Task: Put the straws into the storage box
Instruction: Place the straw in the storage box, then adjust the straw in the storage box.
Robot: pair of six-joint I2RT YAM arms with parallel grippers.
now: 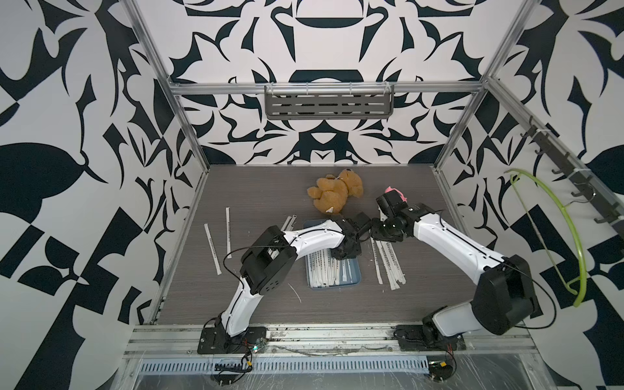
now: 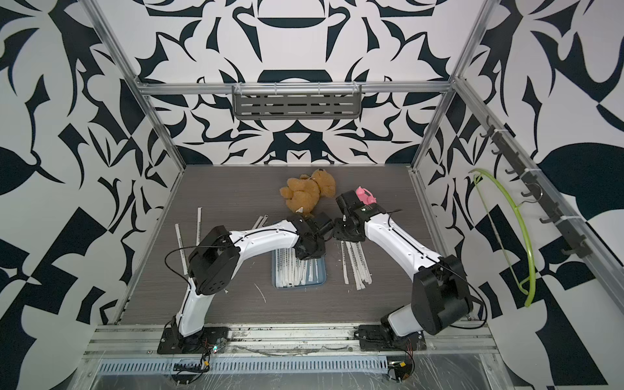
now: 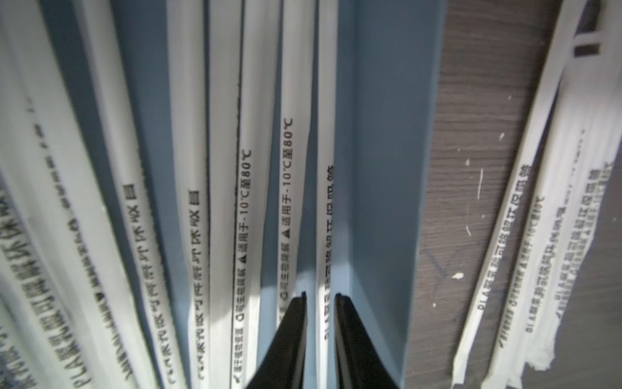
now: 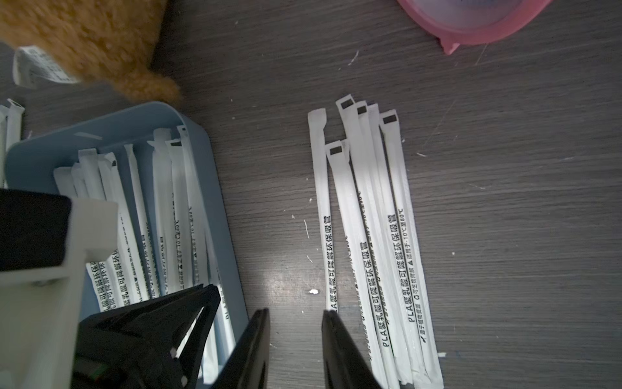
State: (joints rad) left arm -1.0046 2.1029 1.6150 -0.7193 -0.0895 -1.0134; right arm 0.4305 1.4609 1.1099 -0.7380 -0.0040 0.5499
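While the left hand (image 3: 321,296) is sitting slightly open around a straw (image 3: 325,219) in the storage box (image 3: 380,168), the right hand (image 4: 295,315) is hovering open over the table (image 4: 505,235)

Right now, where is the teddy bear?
In both top views the teddy bear lies far-centre on the table, just beyond the storage box.

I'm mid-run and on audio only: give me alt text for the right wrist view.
The right hand hangs open over bare tabletop between the storage box, which holds a row of straws, and a loose bundle of straws outside it. A teddy bear and a pink-rimmed object lie beyond.
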